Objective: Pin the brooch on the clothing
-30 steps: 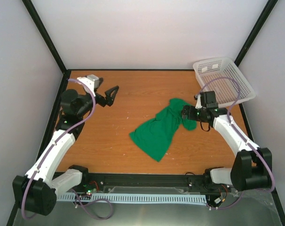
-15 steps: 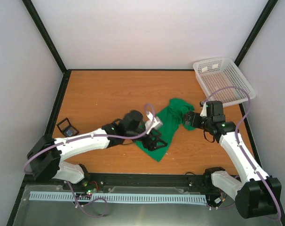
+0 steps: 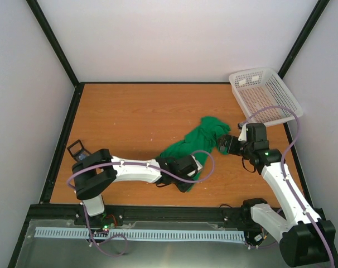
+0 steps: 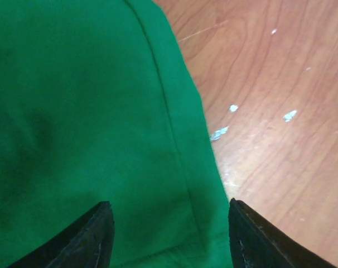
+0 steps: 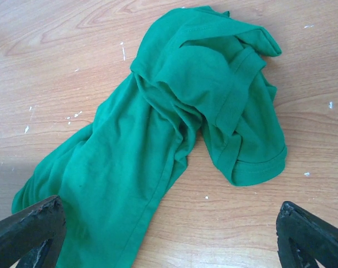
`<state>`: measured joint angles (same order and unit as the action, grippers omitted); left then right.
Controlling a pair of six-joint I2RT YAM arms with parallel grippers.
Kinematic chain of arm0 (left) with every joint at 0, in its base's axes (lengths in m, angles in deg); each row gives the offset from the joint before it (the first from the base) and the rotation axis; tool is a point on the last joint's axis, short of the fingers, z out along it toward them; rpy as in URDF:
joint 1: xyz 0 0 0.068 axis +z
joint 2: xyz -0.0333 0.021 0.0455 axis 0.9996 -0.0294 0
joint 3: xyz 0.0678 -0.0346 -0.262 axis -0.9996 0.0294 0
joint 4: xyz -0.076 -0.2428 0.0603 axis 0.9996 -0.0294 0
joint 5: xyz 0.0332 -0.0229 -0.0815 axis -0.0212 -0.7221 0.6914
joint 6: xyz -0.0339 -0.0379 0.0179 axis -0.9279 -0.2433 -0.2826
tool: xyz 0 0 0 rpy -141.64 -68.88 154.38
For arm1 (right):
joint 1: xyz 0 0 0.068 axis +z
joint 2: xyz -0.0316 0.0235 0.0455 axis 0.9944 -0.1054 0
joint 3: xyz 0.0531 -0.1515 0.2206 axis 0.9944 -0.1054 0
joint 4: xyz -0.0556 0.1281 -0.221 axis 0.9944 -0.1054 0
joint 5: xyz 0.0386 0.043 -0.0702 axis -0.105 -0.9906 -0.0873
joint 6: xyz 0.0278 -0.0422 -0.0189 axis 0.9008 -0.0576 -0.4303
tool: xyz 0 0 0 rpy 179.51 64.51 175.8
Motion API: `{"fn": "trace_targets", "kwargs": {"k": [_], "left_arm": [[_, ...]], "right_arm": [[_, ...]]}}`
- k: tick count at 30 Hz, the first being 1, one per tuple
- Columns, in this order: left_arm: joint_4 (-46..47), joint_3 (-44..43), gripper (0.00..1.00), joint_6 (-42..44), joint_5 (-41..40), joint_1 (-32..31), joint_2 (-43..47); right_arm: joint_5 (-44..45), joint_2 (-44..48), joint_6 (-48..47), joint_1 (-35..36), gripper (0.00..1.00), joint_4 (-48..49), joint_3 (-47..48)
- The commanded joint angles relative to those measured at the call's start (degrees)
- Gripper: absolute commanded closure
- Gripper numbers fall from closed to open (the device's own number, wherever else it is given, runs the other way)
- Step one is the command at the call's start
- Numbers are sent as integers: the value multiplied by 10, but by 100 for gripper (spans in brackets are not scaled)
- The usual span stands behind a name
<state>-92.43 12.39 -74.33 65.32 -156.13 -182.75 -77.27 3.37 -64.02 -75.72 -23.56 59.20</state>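
Note:
The clothing, a bright green T-shirt [image 3: 198, 144], lies crumpled in a long heap on the wooden table [image 3: 130, 117]. My left gripper [image 3: 186, 170] is low over its near end. In the left wrist view its dark fingers [image 4: 96, 237] stand apart over the green cloth [image 4: 85, 111], astride a side seam and the hem, holding nothing. My right gripper [image 3: 224, 144] is just right of the bunched upper end, open wide. The right wrist view shows the shirt [image 5: 158, 145] ahead of the gripper [image 5: 169, 229], with its body [image 5: 252, 162] nearest. The brooch is out of view.
A small black square-framed case [image 3: 77, 149] sits near the table's left edge, behind my left arm's elbow. A white mesh basket [image 3: 264, 96] stands at the back right corner. Black frame posts and grey walls close in the table.
My left arm swung from the back left corner across to the shirt's near end and came down on it, its jaws narrowing. The right gripper drew slightly off the shirt's upper end.

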Motion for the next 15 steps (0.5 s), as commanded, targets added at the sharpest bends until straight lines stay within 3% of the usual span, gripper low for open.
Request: {"fn": "trace_targets", "kwargs": {"k": [1, 7, 13, 15], "left_arm": [[-12, -14, 46, 7, -36, -8, -20], [17, 28, 61, -11, -11, -11, -21], [5, 57, 95, -39, -67, -10, 14], [-9, 63, 99, -48, -88, -7, 31]], "right_arm": [[6, -10, 8, -3, 0, 7, -9], [48, -72, -7, -3, 0, 2, 22], [73, -156, -48, -3, 1, -5, 77], [70, -193, -60, -3, 3, -3, 96]]}}
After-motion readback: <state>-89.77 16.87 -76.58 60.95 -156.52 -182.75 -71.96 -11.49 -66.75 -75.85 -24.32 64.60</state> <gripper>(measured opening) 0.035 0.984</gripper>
